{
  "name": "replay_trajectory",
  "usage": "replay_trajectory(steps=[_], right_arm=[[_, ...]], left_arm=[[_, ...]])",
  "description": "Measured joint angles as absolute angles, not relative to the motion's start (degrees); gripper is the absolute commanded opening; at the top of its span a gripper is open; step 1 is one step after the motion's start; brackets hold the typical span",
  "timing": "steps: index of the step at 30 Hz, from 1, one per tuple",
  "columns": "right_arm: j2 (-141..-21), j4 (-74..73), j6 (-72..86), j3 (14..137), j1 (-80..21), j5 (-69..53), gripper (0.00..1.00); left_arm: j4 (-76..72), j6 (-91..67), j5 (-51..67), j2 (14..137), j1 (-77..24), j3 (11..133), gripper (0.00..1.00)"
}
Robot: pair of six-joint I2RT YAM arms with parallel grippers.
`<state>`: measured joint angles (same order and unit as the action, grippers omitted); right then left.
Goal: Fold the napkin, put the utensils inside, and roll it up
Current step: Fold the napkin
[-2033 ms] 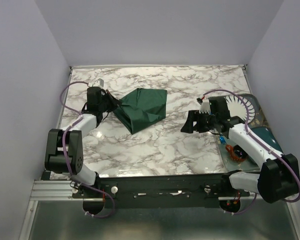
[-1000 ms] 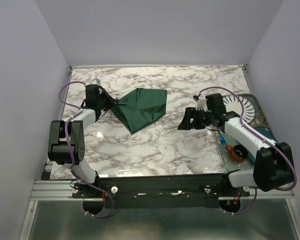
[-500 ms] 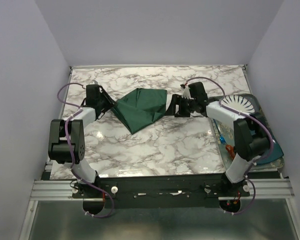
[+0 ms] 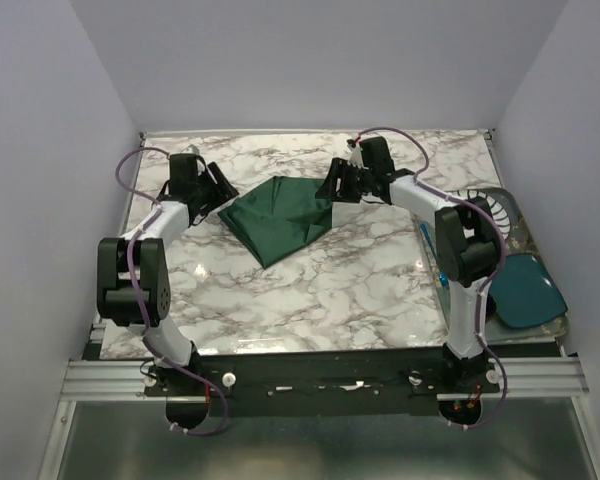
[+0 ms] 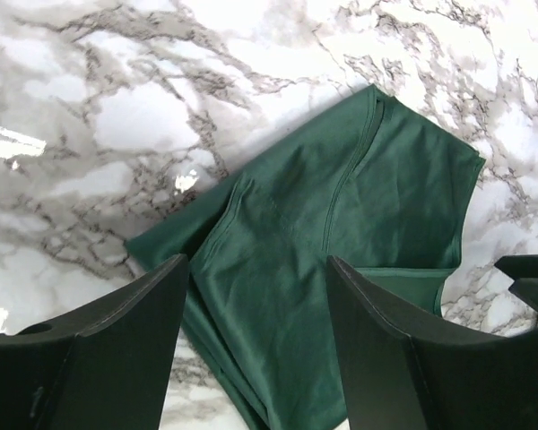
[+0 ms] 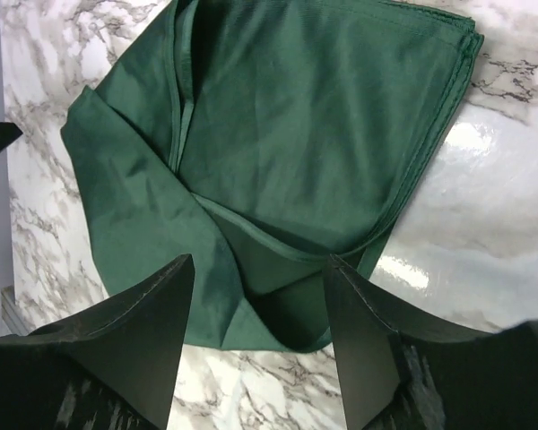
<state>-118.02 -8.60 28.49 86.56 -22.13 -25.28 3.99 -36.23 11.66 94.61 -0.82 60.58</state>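
**Upper middle of the marble surface: napkin between two spread end effectors**

Just above the centre of the overhead frame, the dark green napkin (image 4: 280, 218) lies loosely folded and rumpled on the surface (image 4: 310, 290), its layers overlapping unevenly. Left of it, the left end effector (image 4: 221, 191) sits by the cloth's left corner with its fingers wide apart, gripping nothing. At the cloth's upper right corner, the right end effector (image 4: 332, 188) also has its fingers spread, and the cloth lies flat beneath them. Whether either touches the cloth cannot be told. A teal dish (image 4: 525, 288) sits at the frame's right edge.
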Motion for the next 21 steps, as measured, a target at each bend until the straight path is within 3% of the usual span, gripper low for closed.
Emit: replay_trajectory(steps=[7,13,17,21], right_arm=[[-123.5,-9.2,27.6,91.8,-22.1,-27.2,0.63],[-125.6,-9.3,26.9,94.7,-22.1,-29.6,0.62],[-125.6,-9.5,26.9,94.7,-22.1,-30.2,0.62],[-125.6,-9.5,26.9,94.7,-22.1,-30.4,0.62]], left_arm=[[8.7,-30.3,13.1,104.2,-2.0,72.4,0.67],[10.8,-26.1,13.1,111.0,-2.5,79.4,0.56],[12.8,-24.6,13.1,114.1,-2.9,82.1,0.47],[13.9,-23.7,12.7,115.0,-3.4,82.1,0.47]])
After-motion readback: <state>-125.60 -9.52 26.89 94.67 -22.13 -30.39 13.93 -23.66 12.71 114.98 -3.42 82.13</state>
